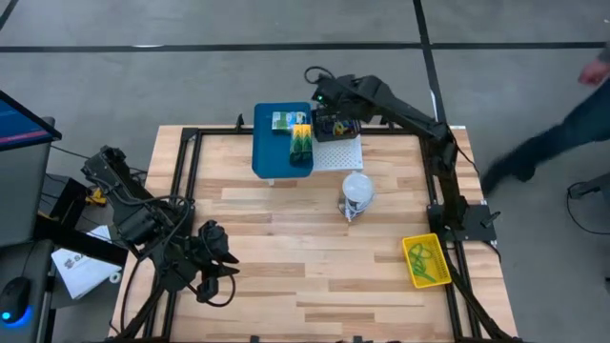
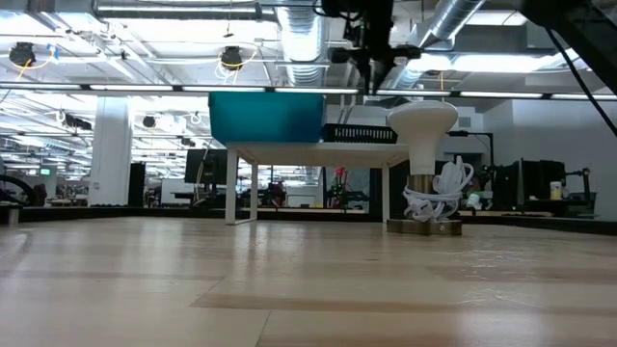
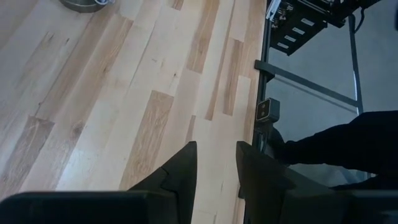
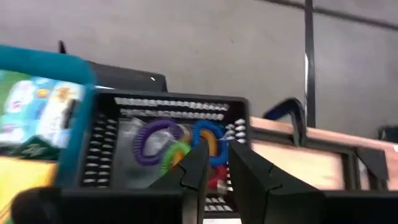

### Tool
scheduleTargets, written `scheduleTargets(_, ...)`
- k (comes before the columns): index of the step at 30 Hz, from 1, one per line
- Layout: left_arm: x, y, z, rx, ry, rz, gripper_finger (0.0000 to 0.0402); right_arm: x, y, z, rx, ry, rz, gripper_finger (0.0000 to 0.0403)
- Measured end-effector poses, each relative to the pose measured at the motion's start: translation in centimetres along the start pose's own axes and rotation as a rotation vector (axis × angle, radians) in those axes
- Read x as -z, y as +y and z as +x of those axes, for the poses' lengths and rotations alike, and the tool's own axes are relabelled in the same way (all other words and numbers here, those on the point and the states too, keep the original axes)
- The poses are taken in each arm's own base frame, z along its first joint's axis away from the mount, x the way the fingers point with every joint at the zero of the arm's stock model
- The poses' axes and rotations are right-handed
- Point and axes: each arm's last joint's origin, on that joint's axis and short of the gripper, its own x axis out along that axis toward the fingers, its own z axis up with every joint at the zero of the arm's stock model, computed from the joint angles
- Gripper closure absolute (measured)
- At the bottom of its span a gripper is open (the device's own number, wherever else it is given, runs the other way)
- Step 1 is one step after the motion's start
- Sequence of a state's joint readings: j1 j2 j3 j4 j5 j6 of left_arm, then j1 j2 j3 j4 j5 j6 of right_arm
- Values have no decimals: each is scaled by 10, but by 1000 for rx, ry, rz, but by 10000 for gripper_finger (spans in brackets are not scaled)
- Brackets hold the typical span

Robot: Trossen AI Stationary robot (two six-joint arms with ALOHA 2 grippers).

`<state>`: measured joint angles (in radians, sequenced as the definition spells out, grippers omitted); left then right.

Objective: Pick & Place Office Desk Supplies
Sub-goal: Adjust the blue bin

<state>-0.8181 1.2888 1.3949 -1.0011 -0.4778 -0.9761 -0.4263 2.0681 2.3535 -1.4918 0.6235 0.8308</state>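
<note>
High view gives you the best read on the containers. At the far edge of the table (image 1: 286, 248) sits a blue tray (image 1: 269, 151) on a little white stand, and in it you've got a crayon box (image 1: 301, 143) in yellow-green with a packet (image 1: 289, 121) in green, yellow and blue just beyond it. Right beside the tray is a black slotted basket (image 1: 335, 127) resting on a white board (image 1: 340, 154).

Your right gripper (image 4: 214, 163) hangs just above that basket. In the right wrist view you can see the coiled loops inside it: a purple loop (image 4: 153, 142), a blue loop (image 4: 210, 143), a green loop (image 4: 172, 153) and a bit of a red loop (image 4: 216, 176), all bunched together in the middle. The fingers sit close together with a narrow gap and nothing between them.

There's printing on the packet and crayon box, but none of it is readable to me.

Over at the near right corner there's a yellow bin (image 1: 426, 260) with some thin green bits in it; can't tell what they are. A white ball-shaped thing (image 1: 356, 191) with a white cord wrapped round its base stands mid-table.

Your left gripper (image 3: 216, 163) is parked high over bare wood at the near left, fingers a little apart and empty. Someone in dark clothes shows past the table's right side.
</note>
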Motion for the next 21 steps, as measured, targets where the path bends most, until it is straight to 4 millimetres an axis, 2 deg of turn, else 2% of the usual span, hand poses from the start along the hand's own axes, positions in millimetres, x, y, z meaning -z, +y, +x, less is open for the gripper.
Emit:
scheduleTargets(8,-1,-1,0,12,-8,-12,296,-8,-19,20,40,112,28,361)
scheduleTargets(14,-1,-1,0,11,-8,-31,296,-6,-19,28,51,130,24,389)
scheduleTargets(21,-1,-1,0,5,-18,-33,296,-3,-16,39,18,179,-23,394)
